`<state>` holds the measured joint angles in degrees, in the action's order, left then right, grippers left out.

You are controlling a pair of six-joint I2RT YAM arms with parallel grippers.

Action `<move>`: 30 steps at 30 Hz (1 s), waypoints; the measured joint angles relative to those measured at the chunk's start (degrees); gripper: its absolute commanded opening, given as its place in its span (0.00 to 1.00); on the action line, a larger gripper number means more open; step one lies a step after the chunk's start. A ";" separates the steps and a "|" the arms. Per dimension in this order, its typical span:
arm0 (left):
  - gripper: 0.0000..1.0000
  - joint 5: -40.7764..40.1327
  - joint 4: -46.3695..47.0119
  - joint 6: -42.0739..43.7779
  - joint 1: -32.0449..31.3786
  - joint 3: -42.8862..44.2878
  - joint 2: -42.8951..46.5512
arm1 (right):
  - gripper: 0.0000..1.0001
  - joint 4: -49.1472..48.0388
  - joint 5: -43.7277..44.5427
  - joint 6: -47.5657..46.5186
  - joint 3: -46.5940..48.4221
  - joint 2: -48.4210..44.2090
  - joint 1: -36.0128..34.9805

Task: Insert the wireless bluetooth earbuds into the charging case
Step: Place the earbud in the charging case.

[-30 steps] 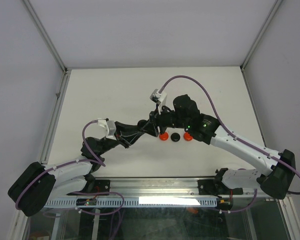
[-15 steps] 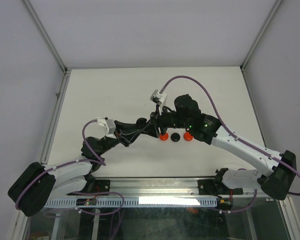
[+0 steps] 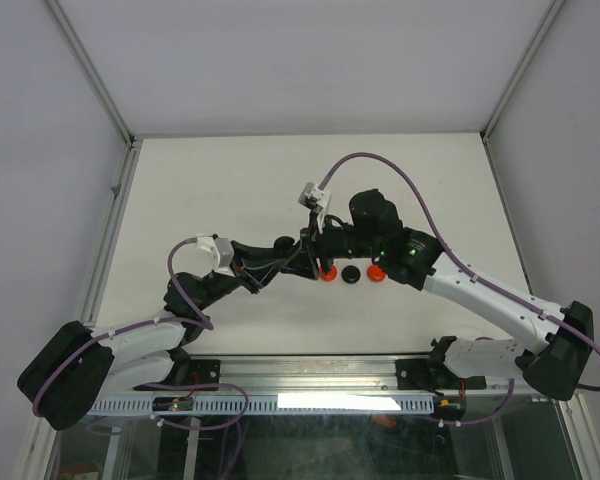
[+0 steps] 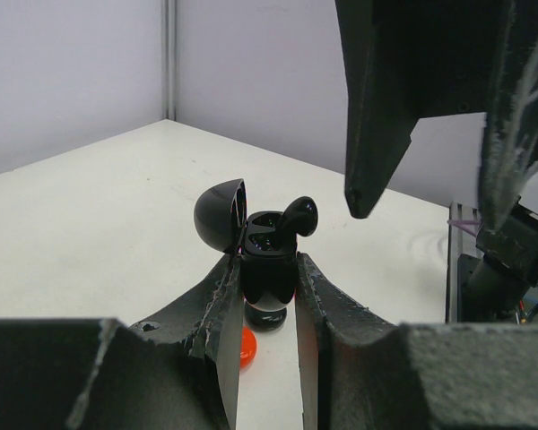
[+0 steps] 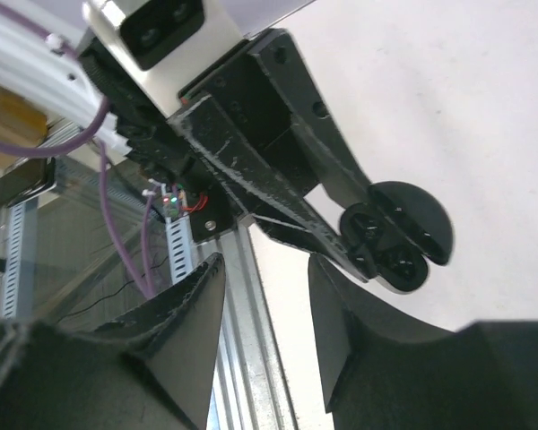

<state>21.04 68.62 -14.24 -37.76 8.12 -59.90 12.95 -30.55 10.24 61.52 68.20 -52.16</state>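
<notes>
Jutting from case [image 4: 269,273], earbud [image 4: 299,215]: left-wrist view only

Earbud [image 4: 298,218] atop the charging case [image 4: 269,279] within the left pincer [image 4: 267,267], a disc [image 4: 267,319] on the table [image 4: 90,206] beyond it.

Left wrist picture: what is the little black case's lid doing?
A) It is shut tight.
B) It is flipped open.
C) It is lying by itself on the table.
B: the charging case, held in the left gripper, has its round lid swung open to one side, and a black earbud pokes out of the top.
</notes>
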 measured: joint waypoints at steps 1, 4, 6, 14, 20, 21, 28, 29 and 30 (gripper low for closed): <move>0.00 0.00 0.00 0.00 0.00 0.00 -0.09 | 0.45 0.00 0.66 0.00 0.00 -0.04 0.00; 0.00 0.00 0.07 0.02 0.00 0.00 -0.09 | 0.46 0.92 5.05 -0.24 0.00 -1.25 -0.04; 0.00 0.02 0.04 0.02 0.00 0.00 -0.09 | 0.47 1.49 7.58 -0.46 0.00 -2.51 -0.04; 0.00 0.52 1.46 -0.37 0.00 0.00 -0.11 | 0.48 1.51 10.49 -0.74 0.20 -2.01 -0.04; 0.00 0.68 1.64 -0.44 0.00 0.00 -0.11 | 0.47 1.40 9.64 -0.94 0.20 0.68 -0.02; 0.00 0.74 1.57 -0.44 0.00 0.00 -0.11 | 0.47 1.33 9.31 -1.05 0.20 0.76 -0.02; 0.00 0.70 1.64 -0.50 0.00 0.00 -0.11 | 0.46 0.66 5.57 -1.14 0.20 0.74 0.07; 0.00 0.68 1.64 -0.50 0.00 0.00 -0.11 | 0.46 0.66 5.03 -1.11 0.20 0.74 0.07; 0.00 0.68 1.64 -0.50 0.00 0.00 -0.11 | 0.46 0.63 4.48 -1.09 0.20 0.74 0.07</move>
<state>21.71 70.26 -14.74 -37.76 8.12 -60.01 13.58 -26.06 9.15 61.71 68.95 -52.10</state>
